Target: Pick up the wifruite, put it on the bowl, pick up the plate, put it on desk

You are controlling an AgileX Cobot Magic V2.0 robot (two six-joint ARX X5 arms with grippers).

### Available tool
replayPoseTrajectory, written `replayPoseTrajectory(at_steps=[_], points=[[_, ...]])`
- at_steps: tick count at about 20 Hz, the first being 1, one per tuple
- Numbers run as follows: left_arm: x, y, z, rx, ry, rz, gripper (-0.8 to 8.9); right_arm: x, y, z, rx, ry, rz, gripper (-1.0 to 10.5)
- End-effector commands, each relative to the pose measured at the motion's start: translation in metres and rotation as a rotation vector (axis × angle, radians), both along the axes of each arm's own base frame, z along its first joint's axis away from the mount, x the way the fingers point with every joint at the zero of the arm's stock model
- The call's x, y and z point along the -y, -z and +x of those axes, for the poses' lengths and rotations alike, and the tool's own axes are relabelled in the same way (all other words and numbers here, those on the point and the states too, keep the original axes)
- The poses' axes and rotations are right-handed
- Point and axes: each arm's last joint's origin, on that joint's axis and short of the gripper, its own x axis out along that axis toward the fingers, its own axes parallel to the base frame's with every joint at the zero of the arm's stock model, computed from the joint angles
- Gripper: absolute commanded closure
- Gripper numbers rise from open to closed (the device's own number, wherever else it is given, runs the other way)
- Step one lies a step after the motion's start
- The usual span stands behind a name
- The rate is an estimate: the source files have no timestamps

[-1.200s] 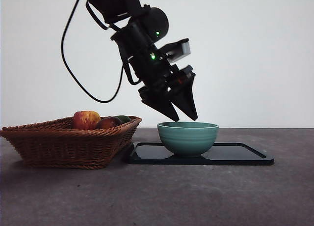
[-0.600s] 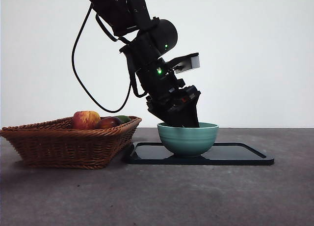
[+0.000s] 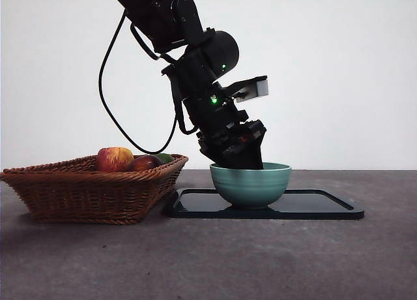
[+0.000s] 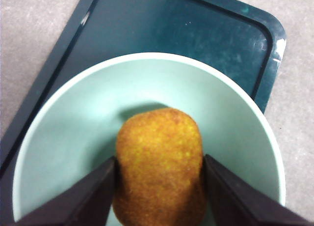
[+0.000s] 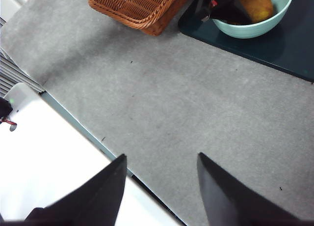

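A brownish-yellow oval wifruite (image 4: 159,162) lies inside the teal-green bowl (image 4: 73,118), and my left gripper (image 4: 159,158) is closing on it, one jaw on each side. From the front, that gripper (image 3: 238,158) dips into the bowl (image 3: 251,186) from above left, and the bowl's wall hides the fruit. The bowl stands on a flat black tray (image 3: 313,205) on the desk (image 3: 208,261). No separate plate shows. My right gripper (image 5: 161,155) hangs open over bare desk near the table's edge, far from the bowl (image 5: 245,29).
A brown wicker basket (image 3: 85,192) stands just left of the tray, holding a red-yellow apple (image 3: 115,158) and other fruit. The black cable of the left arm loops above the basket. A white surface (image 5: 44,177) lies past the desk's edge.
The left gripper came down from above the bowl's rim into the bowl with its jaws open. Over the last half second it barely moved.
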Motion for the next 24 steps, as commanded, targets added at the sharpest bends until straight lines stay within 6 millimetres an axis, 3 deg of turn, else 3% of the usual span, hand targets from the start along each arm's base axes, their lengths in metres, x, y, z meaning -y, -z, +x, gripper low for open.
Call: replayPoseTrajectory(at_steps=[1,4,7,11,15,19,24], points=[[0.007,0.004,0.002,0.009,0.02,0.0,6.1,-0.001,-0.003,0.0,0.011,-0.009,0.003,7.2],[0.008,0.001,0.003,-0.013,-0.016,-0.013,6.1,-0.001,-0.003,0.0,0.011,-0.01,0.003,7.2],[0.009,-0.017,0.005,-0.018,-0.052,-0.041,6.1,-0.001,-0.003,0.0,0.011,-0.009,0.003,7.2],[0.009,-0.063,0.008,-0.014,-0.108,-0.112,6.1,0.0,-0.002,0.0,0.007,-0.009,0.001,7.2],[0.0,-0.129,0.003,-0.022,-0.169,-0.219,6.1,0.0,-0.002,0.0,0.008,-0.01,0.0,7.2],[-0.032,-0.2,-0.02,0.02,-0.246,-0.33,6.09,0.0,-0.002,-0.001,0.008,-0.01,0.001,7.2],[-0.096,-0.269,-0.068,0.042,-0.367,-0.402,6.09,0.0,-0.002,-0.001,0.008,-0.01,0.001,7.2]])
